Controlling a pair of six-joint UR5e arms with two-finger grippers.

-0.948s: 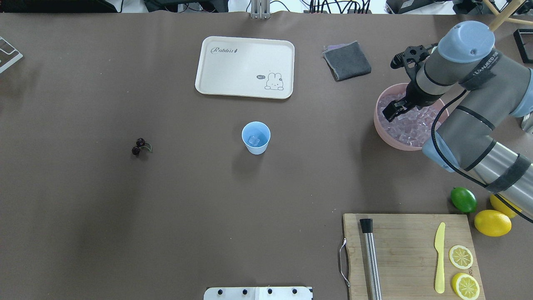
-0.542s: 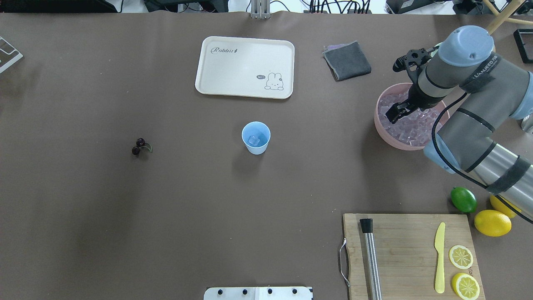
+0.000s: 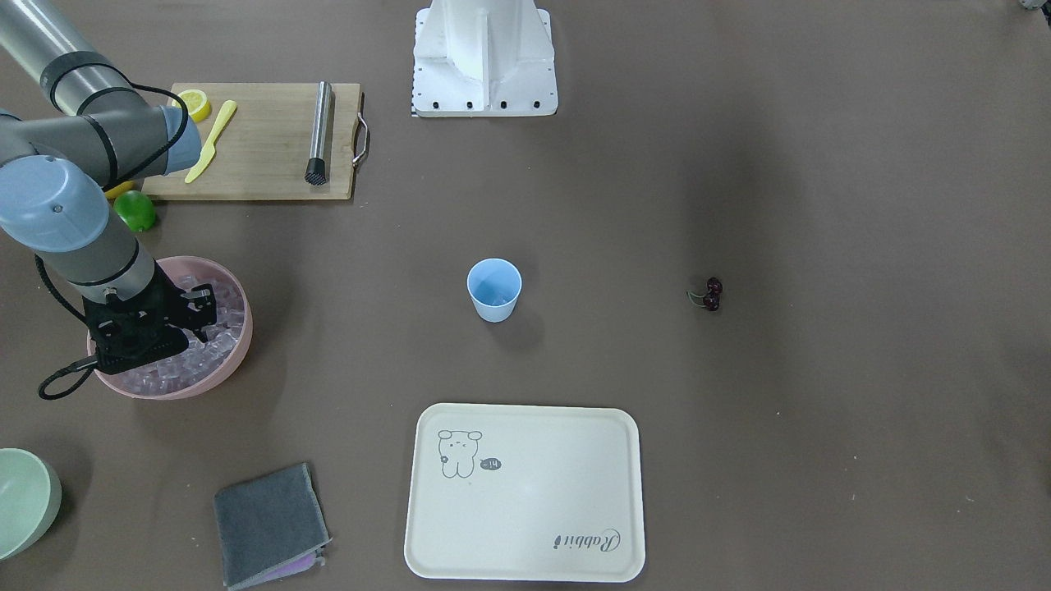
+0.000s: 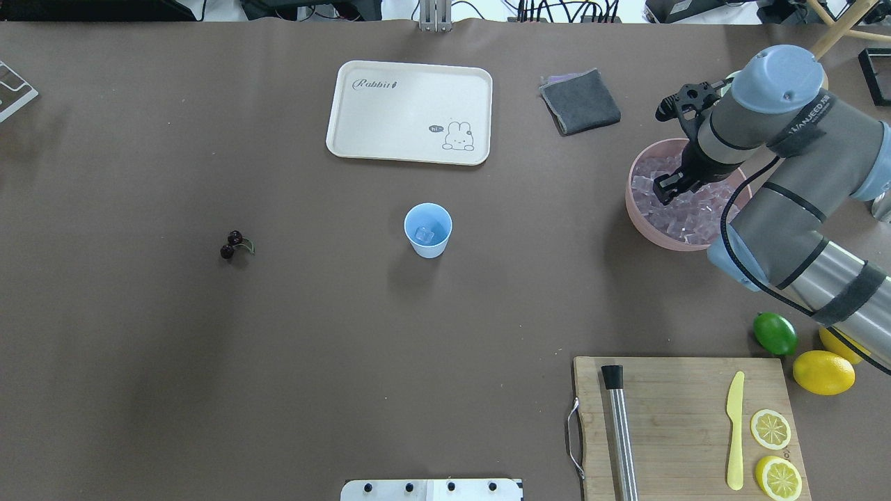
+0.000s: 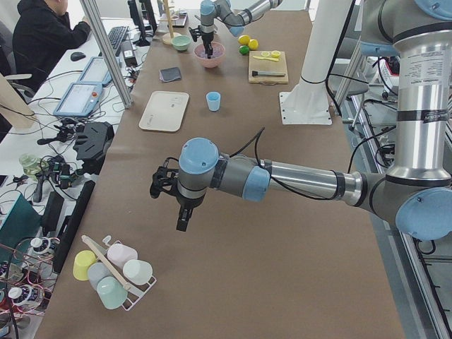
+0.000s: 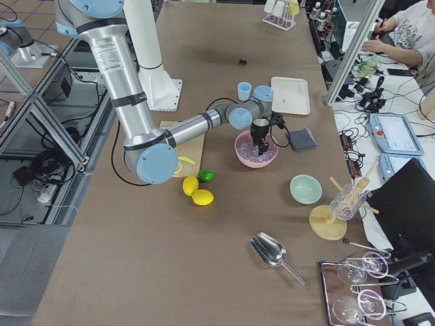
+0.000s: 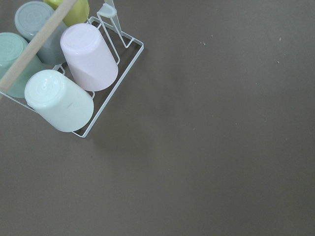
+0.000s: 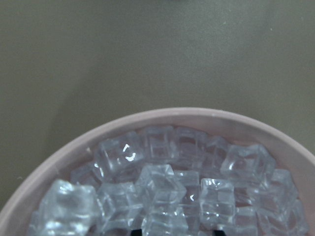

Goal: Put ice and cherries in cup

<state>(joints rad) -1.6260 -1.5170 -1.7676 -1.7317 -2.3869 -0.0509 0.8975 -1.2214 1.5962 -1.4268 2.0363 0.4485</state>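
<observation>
Brown-covered bench (image 4: 139, 383), cables and screens beyond the far edge. Close to the right edge, nearer the far right corner than the near one: pink bowl (image 4: 635, 205) heaped with ice (image 4: 689, 212). Down among the cubes: right pincer (image 4: 669, 189), lower than a second ago and shifted slightly across the bowl, away from the mid-bench side of the rim. Reads as the end of a descent, not yet a lift. Points to another pick under way, given one cube (image 4: 424, 234) already lying in the cup (image 4: 428, 240).

From the wrist: two dark fingertips (image 8: 219, 231) barely showing at the bottom, set apart, a cube between them. Stands open, then, with nothing clearly clamped. Whether already touching that cube: hard to say.

Cup upright at mid-bench, well apart from the right pincer, off toward the left edge from the bowl; same spot as before. Cherries (image 4: 232, 245) further on toward the left edge, roughly level with the cup, untouched and unmoved.

Left to do, by this reading: close on the cube, carry it across to the cup, then fetch the cherries.

Left pincer (image 5: 181, 219) far off over the left end of the bench, near a wire rack of cups (image 5: 113, 272) toward the far left corner. Open or closed: cannot tell from that side view.
</observation>
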